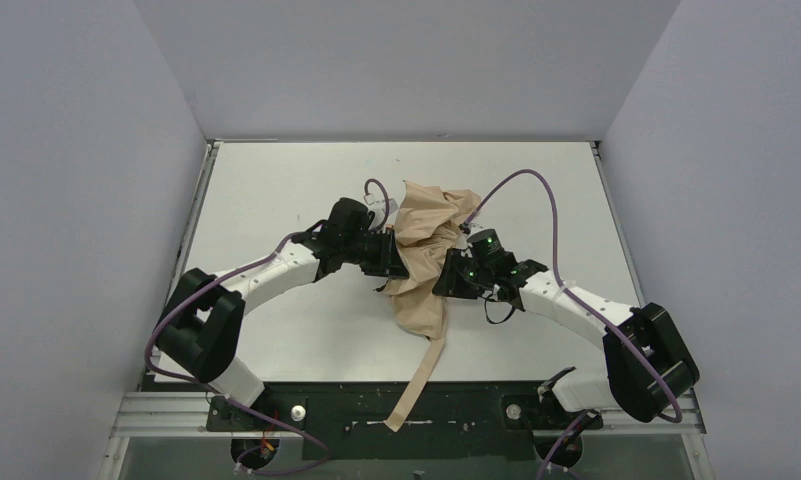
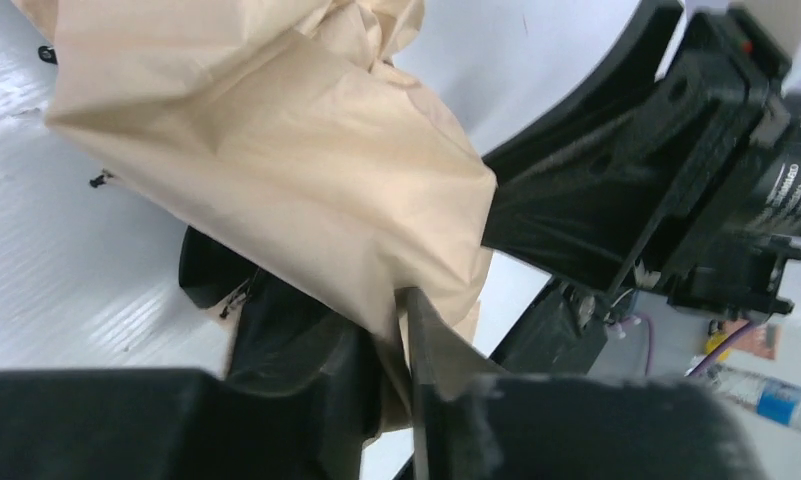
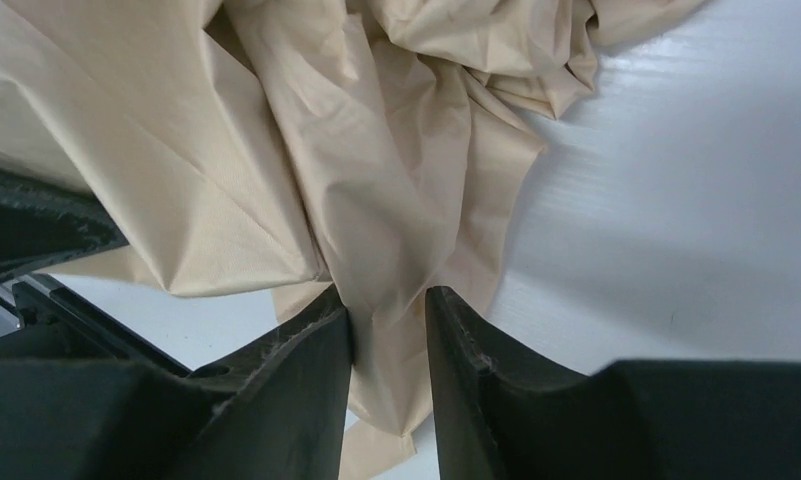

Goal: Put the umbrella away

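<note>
The umbrella (image 1: 428, 255) is bunched up in the middle of the table (image 1: 276, 180), with its strap (image 1: 422, 372) trailing over the near edge. A fold of fabric is between the right gripper's closing fingers. The left gripper (image 2: 386, 385) looks clamped on fabric, though that view's pretty murky.

We see the umbrella (image 1: 428, 240) crumpled on the table (image 1: 266, 185), left gripper (image 1: 396, 263) at its nine o'clock, right gripper (image 1: 442, 277) at four, strap (image 1: 422, 378) trailing toward six.
</note>
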You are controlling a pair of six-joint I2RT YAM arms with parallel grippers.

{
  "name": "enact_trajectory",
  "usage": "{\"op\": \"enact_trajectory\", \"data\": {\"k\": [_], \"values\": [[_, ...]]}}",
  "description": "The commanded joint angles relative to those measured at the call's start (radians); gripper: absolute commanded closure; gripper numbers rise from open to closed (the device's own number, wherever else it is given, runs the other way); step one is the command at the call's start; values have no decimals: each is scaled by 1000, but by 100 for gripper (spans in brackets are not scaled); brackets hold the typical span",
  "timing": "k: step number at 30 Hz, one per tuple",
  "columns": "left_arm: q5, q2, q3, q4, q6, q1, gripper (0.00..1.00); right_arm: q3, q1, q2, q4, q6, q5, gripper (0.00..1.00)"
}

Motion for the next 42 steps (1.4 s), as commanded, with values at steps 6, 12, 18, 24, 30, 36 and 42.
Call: {"op": "enact_trajectory", "data": {"k": [6,12,18,24,30,36,42], "values": [[25,69,133,39,-8,21,100,-72,6,-33,81,52,56,80],[81,26,133,86,-20,35,100,-102,7,-30,89,56,74,86],[168,-2,130,225,-84,35,100,-117,6,-21,114,56,60,87],[214,-28,134,336,-157,35,100,-137,6,-16,175,56,16,86],[217,-1,156,373,-182,17,100,-163,7,-29,265,72,-30,81],[218,87,108,509,-252,-9,100,-198,7,-63,347,97,-71,78],[214,155,38,654,-313,-18,100,-230,3,-144,330,83,-79,54]]}}
